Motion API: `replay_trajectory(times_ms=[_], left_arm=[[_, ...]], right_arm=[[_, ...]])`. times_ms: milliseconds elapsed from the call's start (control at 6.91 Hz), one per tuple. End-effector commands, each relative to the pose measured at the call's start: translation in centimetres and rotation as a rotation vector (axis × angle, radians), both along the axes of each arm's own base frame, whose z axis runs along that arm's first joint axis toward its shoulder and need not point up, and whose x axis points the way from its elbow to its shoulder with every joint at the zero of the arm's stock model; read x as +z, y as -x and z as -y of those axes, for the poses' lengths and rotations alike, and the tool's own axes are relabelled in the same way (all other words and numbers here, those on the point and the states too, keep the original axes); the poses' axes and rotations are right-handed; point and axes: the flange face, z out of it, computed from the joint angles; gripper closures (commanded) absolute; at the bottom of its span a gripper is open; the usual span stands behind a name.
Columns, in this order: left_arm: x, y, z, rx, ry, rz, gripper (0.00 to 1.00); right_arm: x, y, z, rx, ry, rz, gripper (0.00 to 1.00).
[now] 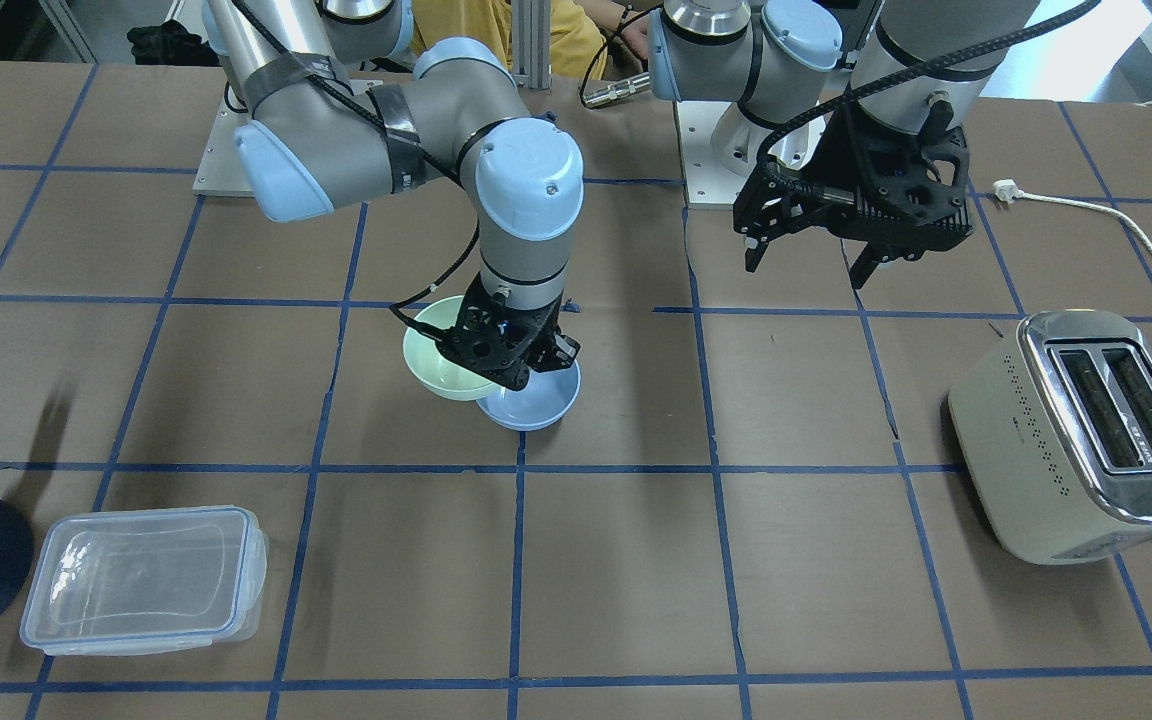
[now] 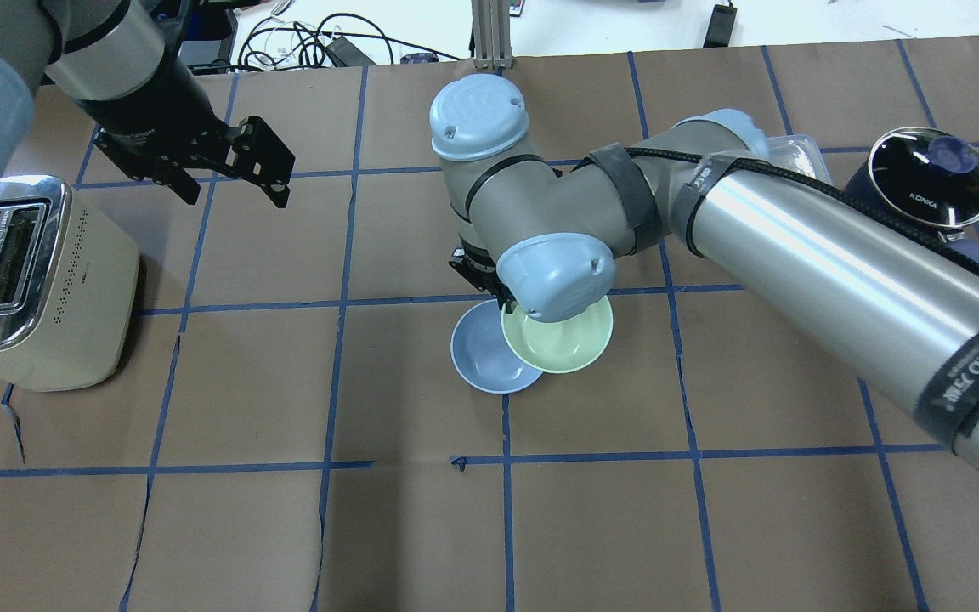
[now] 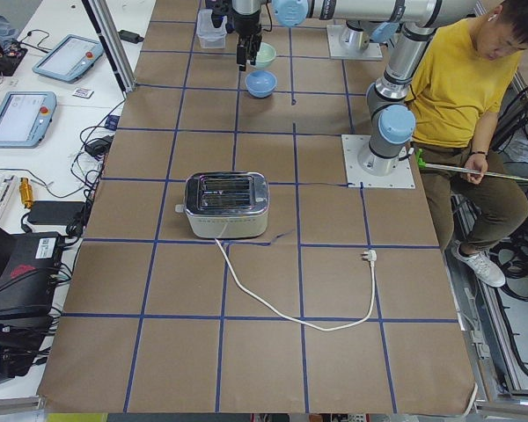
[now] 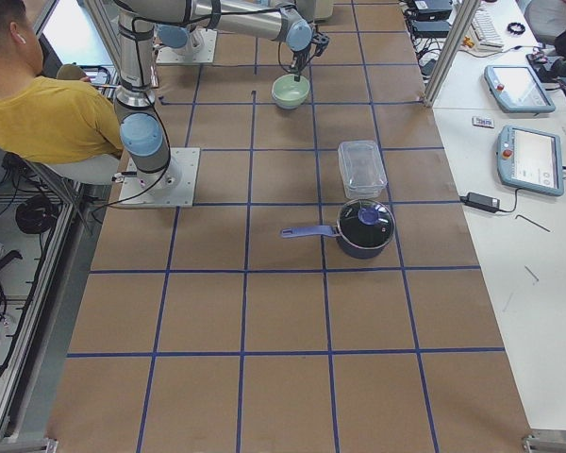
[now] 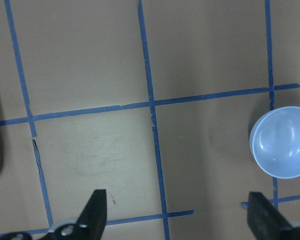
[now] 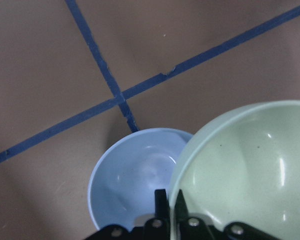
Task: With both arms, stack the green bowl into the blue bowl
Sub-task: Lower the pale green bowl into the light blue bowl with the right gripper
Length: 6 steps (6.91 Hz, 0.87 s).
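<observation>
Right gripper (image 6: 170,202): narrowed to a thin pinch across the rim of the small pale mint-green plastic bowl (image 6: 250,165), one finger inside and one outside. The bowl hangs clear of the brown paper-covered table (image 2: 421,527).

Just below it, the small pale periwinkle-blue plastic bowl (image 6: 135,185) sits upright on the table at a tape crossing. Nothing holds it. The green bowl overlaps only its edge, on the robot's right.

Left gripper (image 2: 234,194): jaws spread wide and empty, hovering well apart from both bowls, near the cream toaster (image 2: 31,280).

Risk: released here, the green bowl would likely strike the blue rim, tip off, or push the unrestrained bowl aside. The thin rim pinch may also let the green bowl pivot during travel.
</observation>
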Motion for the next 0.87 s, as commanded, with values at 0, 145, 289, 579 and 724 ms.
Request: replay_trajectory(times_ms=[0, 145, 289, 579, 724], left_arm=[[0.0, 0.0, -0.1, 0.016, -0.005, 0.002, 0.0], [-0.2, -0.1, -0.1, 0.016, -0.008, 0.002, 0.0], [-0.2, 0.0, -0.1, 0.016, -0.007, 0.002, 0.0], [-0.3, -0.1, -0.1, 0.018, -0.011, 0.002, 0.0], [-0.3, 0.0, -0.1, 0.016, -0.01, 0.002, 0.0]], right_arm=[[-0.8, -2.8, -0.6, -0.019, -0.029, 0.036, 1.0], [-1.6, -3.2, -0.5, -0.038, -0.05, 0.055, 1.0], [-2.2, -3.4, -0.3, -0.041, -0.054, 0.052, 1.0], [-1.9, -3.9, 0.2, -0.044, -0.054, 0.07, 1.0], [-2.4, -4.2, 0.5, -0.05, -0.065, 0.084, 1.0]])
